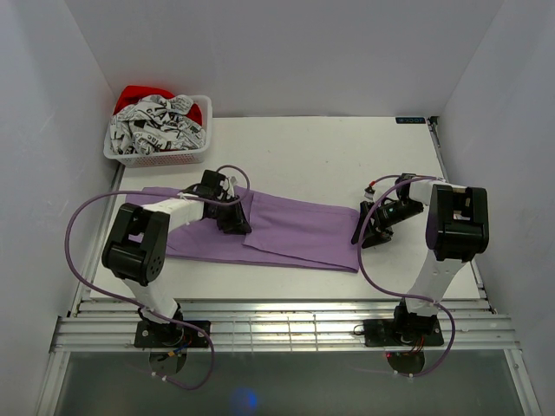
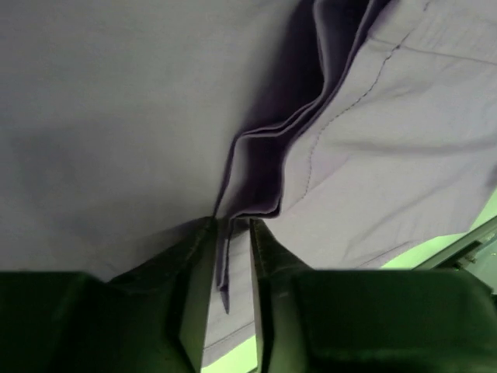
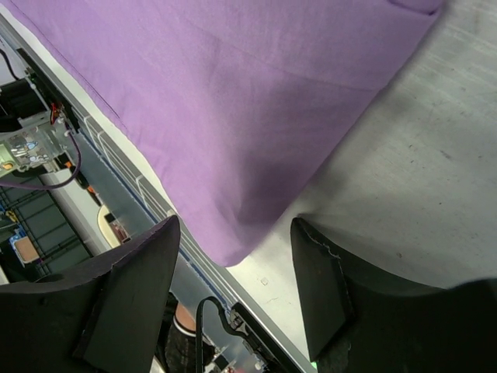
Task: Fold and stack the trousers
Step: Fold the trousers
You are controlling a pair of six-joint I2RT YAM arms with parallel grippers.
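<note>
The lilac trousers [image 1: 295,230] lie flat across the white table [image 1: 329,156], folded lengthwise into a long band from left to right. My left gripper [image 1: 234,218] rests on their left part. In the left wrist view it [image 2: 233,225] is closing on a thin raised fold of the trousers [image 2: 116,116]. My right gripper [image 1: 362,236] is at the band's right end. In the right wrist view it [image 3: 237,233] is open, and a corner of the trousers [image 3: 233,93] lies between its fingers, untouched. No waistband shows.
A white basket [image 1: 158,159] of grey printed clothes with a red cloth [image 1: 139,94] stands at the back left corner. White walls enclose the table on three sides. A slatted metal rail [image 1: 286,325] runs along the near edge.
</note>
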